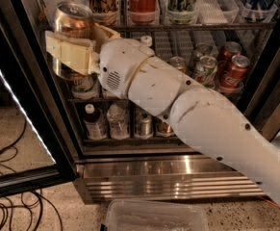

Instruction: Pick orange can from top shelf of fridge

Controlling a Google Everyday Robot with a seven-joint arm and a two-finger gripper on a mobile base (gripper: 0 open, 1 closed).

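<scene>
The orange can [72, 22], shiny with a silver rimmed top, is held in my gripper [82, 41] at the upper left, in front of the fridge's [178, 179] left side. The cream fingers [70, 52] are shut around the can's middle, and it stands roughly upright, just below and left of the top shelf [202, 27]. My white arm runs from the lower right up to the gripper and hides much of the middle shelf.
On the top shelf stand a tall golden can with dark markings [101, 1], a red Coca-Cola can [143, 1] and a green can [183, 1]. Red cans [233, 71] sit on the middle shelf, bottles [94, 124] below. The open black-framed door [14, 105] is left, a plastic bin [154, 218] on the floor.
</scene>
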